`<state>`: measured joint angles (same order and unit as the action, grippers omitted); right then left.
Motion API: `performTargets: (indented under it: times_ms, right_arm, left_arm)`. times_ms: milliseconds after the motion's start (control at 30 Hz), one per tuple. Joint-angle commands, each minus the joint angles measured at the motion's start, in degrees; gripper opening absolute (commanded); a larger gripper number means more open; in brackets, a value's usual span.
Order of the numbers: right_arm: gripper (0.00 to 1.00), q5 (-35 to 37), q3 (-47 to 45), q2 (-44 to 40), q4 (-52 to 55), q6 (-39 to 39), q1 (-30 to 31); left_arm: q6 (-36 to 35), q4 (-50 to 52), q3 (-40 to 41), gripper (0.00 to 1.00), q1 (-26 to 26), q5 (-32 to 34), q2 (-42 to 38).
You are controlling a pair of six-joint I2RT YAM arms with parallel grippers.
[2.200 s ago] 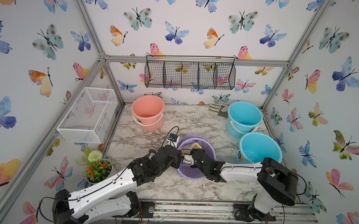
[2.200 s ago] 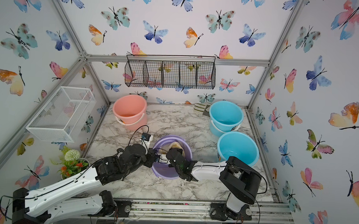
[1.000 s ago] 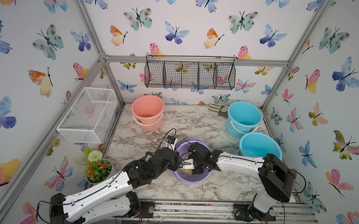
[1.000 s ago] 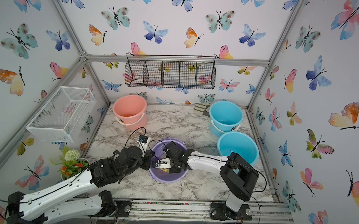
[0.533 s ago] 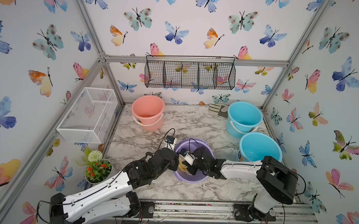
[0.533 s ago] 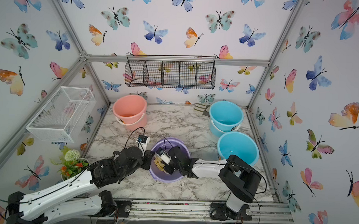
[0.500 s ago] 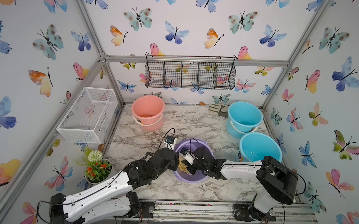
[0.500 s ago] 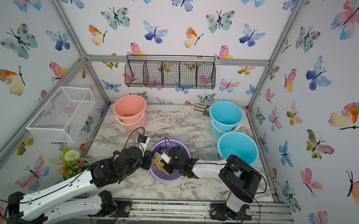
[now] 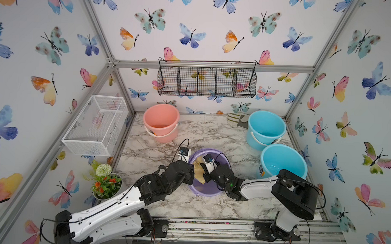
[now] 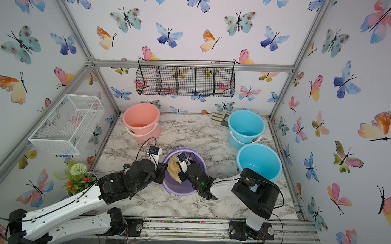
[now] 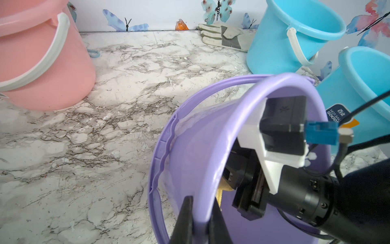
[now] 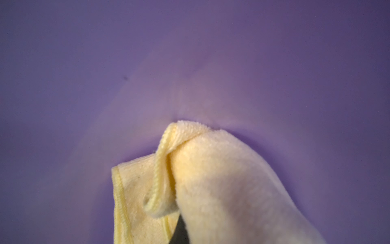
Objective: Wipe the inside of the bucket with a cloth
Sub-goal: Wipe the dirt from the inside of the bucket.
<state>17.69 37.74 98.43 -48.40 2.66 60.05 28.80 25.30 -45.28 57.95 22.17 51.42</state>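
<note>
Currently, wiping is in hand. The left gripper [image 11: 200,215] is clamped across the rim of the purple bucket [image 9: 202,192], bracing it. Inside, the yellow cloth [image 12: 221,179] lies against the inner wall, pinched by the right gripper [image 9: 206,172]. The next move likely calls for sweeping the cloth along the wall under steady pressure.

- right gripper [image 12: 179,231] — only a dark sliver shows; the cloth [image 12: 221,186] covers its fingers and runs off the picture's edge
- left gripper [image 11: 200,203] — cut off at the edge, astride the purple bucket [image 11: 190,147] rim
- glove [image 9: 236,120], far right — partly hidden behind a blue bucket [image 9: 266,129]
</note>
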Motion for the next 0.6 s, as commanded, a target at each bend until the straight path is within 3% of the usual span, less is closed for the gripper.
performTargets:
  times_ms: [0,133,267,367,567]
  right_arm:
    - [0.02,14.41,4.14,3.21,4.38,-6.33,0.33]
    - [0.02,23.24,8.11,4.44,17.37,-7.65,0.33]
    - [0.02,22.98,10.48,3.49,28.29,-6.86,0.33]
    - [0.02,19.06,13.60,2.88,40.32,-4.78,0.33]
    - [0.02,1.31,17.65,2.20,57.64,-2.08,0.33]
  left_arm:
    - [2.84,-0.13,-1.61,0.00,-0.05,-0.58,0.00]
    - [2.84,1.23,-2.16,0.00,-0.03,-0.19,-0.31]
    - [2.84,1.52,-2.10,0.00,-0.04,0.38,-0.64]
    - [2.84,1.25,-2.22,0.00,-0.04,0.59,-0.49]
    - [2.21,1.15,-2.75,0.00,-0.03,0.53,0.59]
